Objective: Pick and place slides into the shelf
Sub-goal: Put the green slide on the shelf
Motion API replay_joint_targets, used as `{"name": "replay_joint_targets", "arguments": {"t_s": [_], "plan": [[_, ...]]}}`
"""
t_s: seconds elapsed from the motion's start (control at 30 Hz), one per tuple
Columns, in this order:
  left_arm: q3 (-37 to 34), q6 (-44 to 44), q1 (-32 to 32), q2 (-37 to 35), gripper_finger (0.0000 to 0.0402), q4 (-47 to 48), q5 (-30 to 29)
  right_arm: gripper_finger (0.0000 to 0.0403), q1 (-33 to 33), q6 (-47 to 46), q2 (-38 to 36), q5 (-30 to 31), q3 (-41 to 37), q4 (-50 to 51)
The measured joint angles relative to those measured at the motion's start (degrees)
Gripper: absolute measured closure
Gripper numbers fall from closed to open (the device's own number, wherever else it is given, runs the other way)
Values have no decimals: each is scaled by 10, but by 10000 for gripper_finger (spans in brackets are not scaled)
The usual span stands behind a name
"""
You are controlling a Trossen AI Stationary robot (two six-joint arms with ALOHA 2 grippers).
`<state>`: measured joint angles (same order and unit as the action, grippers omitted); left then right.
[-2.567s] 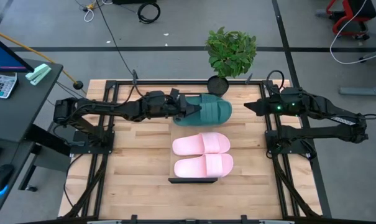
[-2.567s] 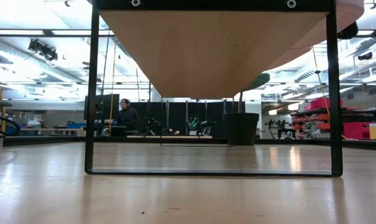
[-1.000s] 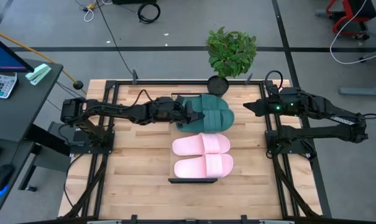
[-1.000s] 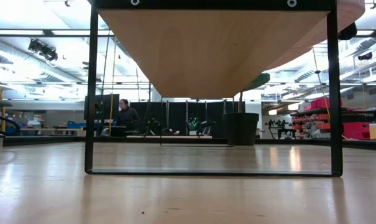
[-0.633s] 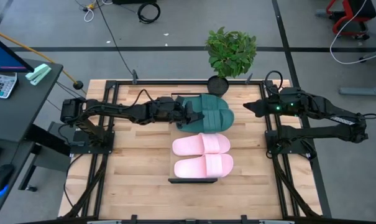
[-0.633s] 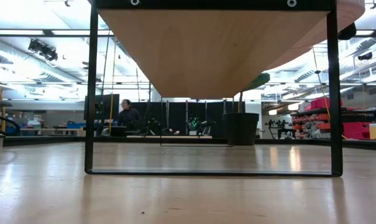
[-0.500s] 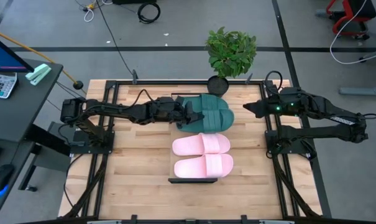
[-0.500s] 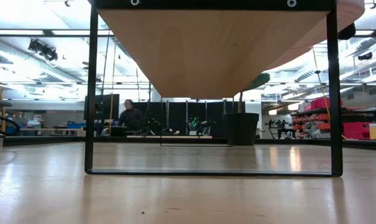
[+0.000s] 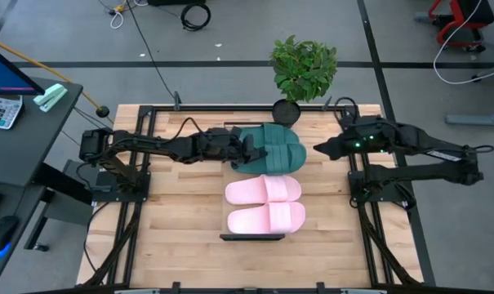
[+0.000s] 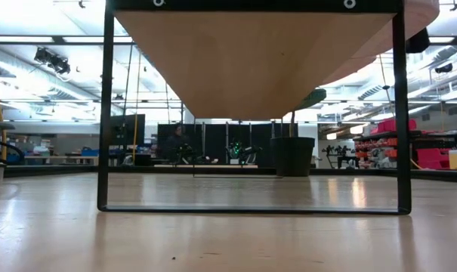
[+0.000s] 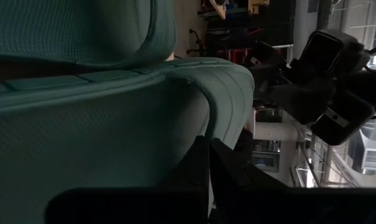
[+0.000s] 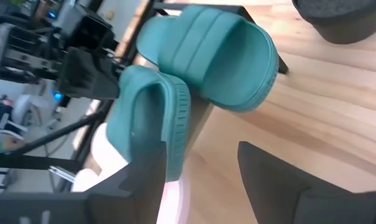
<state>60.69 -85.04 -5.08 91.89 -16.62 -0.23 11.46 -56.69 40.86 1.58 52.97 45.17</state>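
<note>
- A plank table [image 9: 181, 212] stands in a wide workshop, with a potted plant [image 9: 302, 69] at its far edge and a desk holding a calculator [image 9: 2, 110] off to the left.
- The shelf [image 9: 254, 237] runs down the table's middle; the low view looks under its pale board [image 10: 258, 60].
- Two pink slides [image 9: 264, 204] lie side by side on the near part of the shelf, and two green slides [image 9: 273, 147] sit at the far end, just in front of the plant's pot.
- The left gripper [image 9: 248, 152] is at the heel end of the green slides, its fingers [image 11: 203, 168] pressed together on the ribbed edge of the nearer one [image 11: 113, 149].
- That slide sits strap up against its partner [image 12: 209, 56].
- The right gripper [image 9: 318, 148] hovers just beside the green slides' toe end, fingers [image 12: 281, 180] spread and holding nothing.
- The slides look light, soft and springy, so a pinch will likely dent the foam, and the ribbing should resist slipping.
- The strap arch or the thick sole rim seems the surest hold.
</note>
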Motion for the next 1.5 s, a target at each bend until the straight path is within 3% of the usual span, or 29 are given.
{"name": "replay_joint_targets", "arguments": {"t_s": [0.33, 1.0, 1.5], "plan": [[0, 2, 0, 17, 389, -3, -2, 186, 0, 25, 49, -4, 0, -25], [0, 0, -14, 26, 394, 11, -32, 186, 0, 16, 49, -19, 0, -39], [0, 1, -14, 27, 392, 13, -22, 186, 0, -2, 52, -49, 0, -39]]}}
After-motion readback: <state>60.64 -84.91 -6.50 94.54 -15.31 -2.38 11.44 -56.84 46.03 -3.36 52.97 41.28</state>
